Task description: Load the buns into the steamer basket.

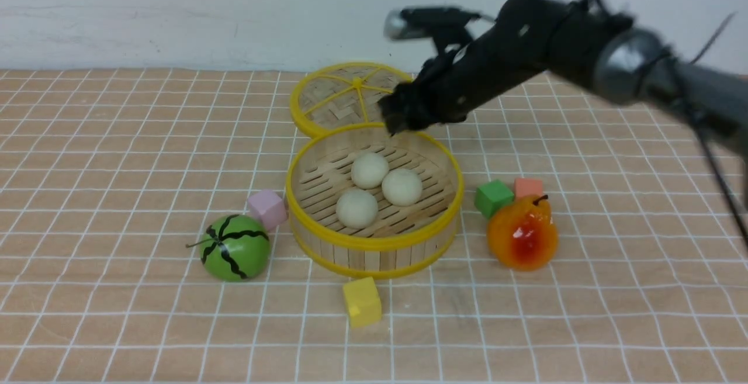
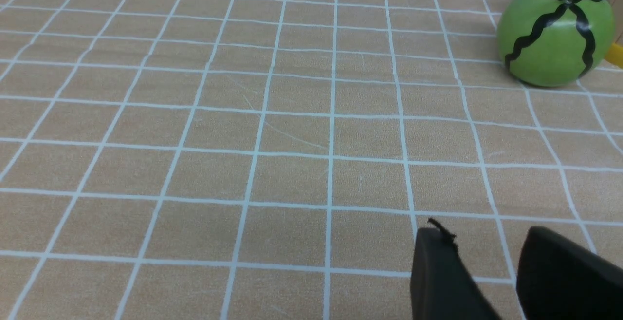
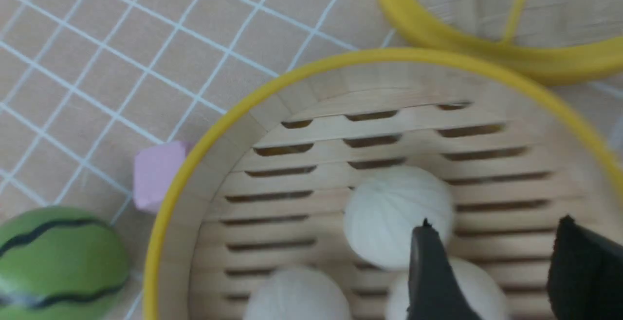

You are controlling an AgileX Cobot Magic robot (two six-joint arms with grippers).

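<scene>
The steamer basket (image 1: 374, 255), round with yellow rims and a slatted floor, stands mid-table. Three off-white buns lie inside it: one at the back (image 1: 370, 169), one to the right (image 1: 402, 186), one at the front (image 1: 357, 208). My right gripper (image 1: 398, 116) hangs above the basket's far rim, open and empty. In the right wrist view its fingers (image 3: 430, 271) stand apart over the buns (image 3: 396, 213) and the basket (image 3: 214, 140). My left gripper (image 2: 479, 242) shows only in the left wrist view, open and empty well above bare cloth.
The flat woven lid (image 1: 345, 96) lies behind the basket. A green striped melon ball (image 1: 235, 247) and a pink cube (image 1: 267, 208) sit left of the basket; a yellow cube (image 1: 362, 301) in front; a green cube (image 1: 494, 197), an orange cube (image 1: 529, 187) and an orange-red pear (image 1: 522, 233) to the right.
</scene>
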